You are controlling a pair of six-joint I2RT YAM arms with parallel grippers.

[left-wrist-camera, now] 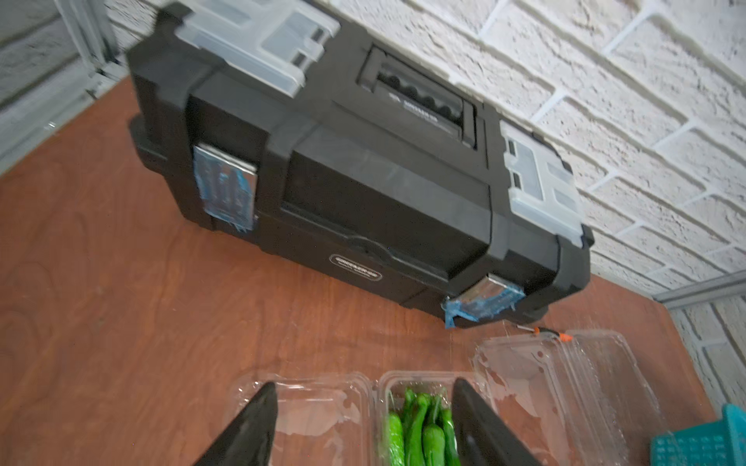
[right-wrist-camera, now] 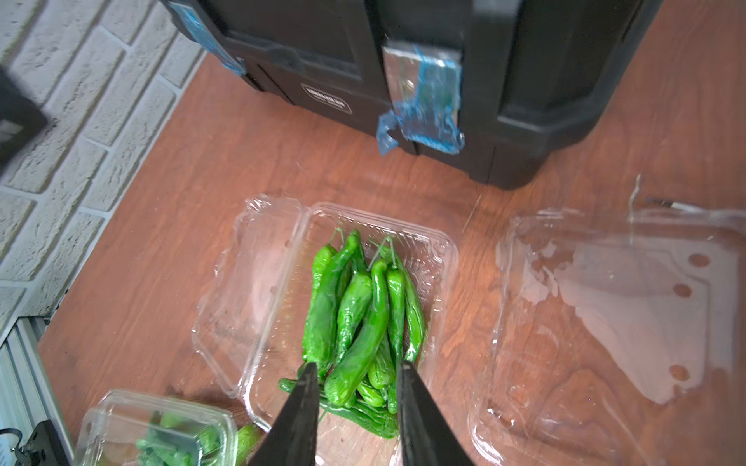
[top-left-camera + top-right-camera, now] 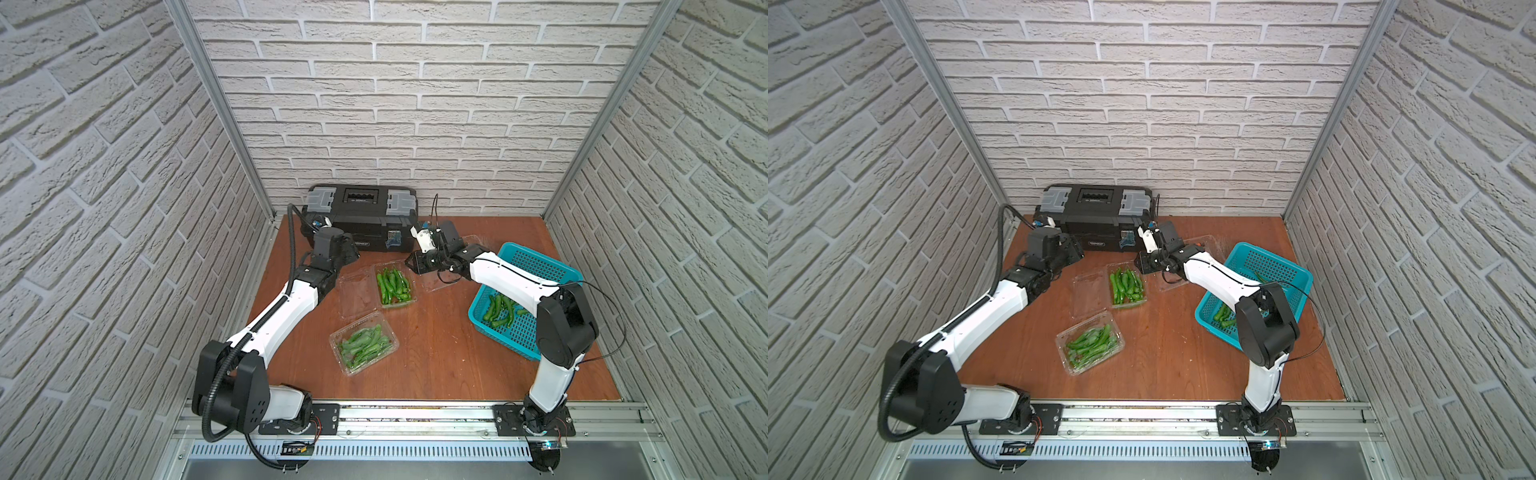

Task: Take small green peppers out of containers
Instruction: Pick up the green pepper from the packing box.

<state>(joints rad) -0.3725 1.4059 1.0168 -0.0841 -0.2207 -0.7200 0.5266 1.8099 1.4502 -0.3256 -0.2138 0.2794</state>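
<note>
In both top views, small green peppers [image 3: 392, 284] lie heaped in an open clear container [image 3: 402, 306] at mid-table, its lid [image 3: 357, 297] flipped flat beside it. A closed container [image 3: 363, 343] full of peppers sits nearer the front. A third container [image 2: 605, 322] lies open with no peppers in it. My right gripper [image 2: 358, 365] hovers by the open pepper container's far right corner, its fingers [image 2: 306, 395] partly apart with nothing clamped between them. My left gripper [image 1: 363, 383] stands wide open to the left of the same container, toward the toolbox, holding nothing.
A teal perforated basket [image 3: 536, 257] at the right holds several peppers [image 3: 500, 311]; my right forearm crosses over it. A black toolbox [image 3: 361, 208] stands against the back wall, close behind both grippers. Brick walls enclose three sides.
</note>
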